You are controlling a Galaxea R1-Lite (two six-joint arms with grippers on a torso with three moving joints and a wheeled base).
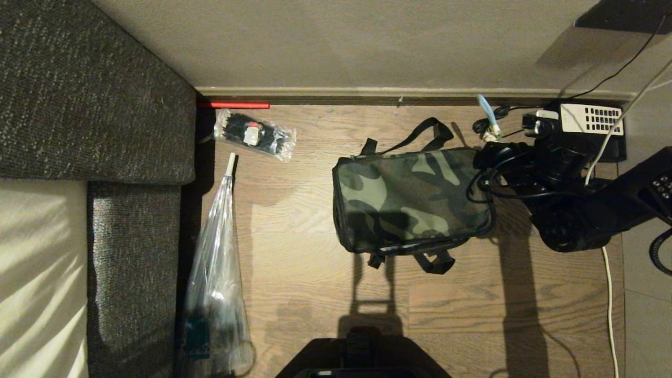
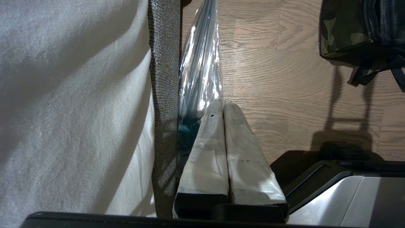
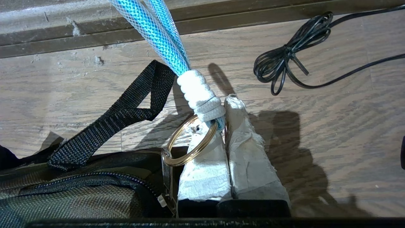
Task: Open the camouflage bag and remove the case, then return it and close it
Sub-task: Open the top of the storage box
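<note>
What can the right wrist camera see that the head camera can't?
Only the right wrist view shows the right gripper shut on the gold ring of the zip pull, and the zip. Only the head view shows the whole camouflage bag, the clear umbrella, the small packet and the sofa. Both show the blue cord, black strap and floor.

Right arm [image 1: 572, 210]: black, bulky rounded joints, looped black cables beside the camouflage bag [image 1: 412, 199]. Each pincer, left [image 2: 224, 103] and right [image 3: 225, 103]: two tapered fingers wrapped in white tape, black at the base.
</note>
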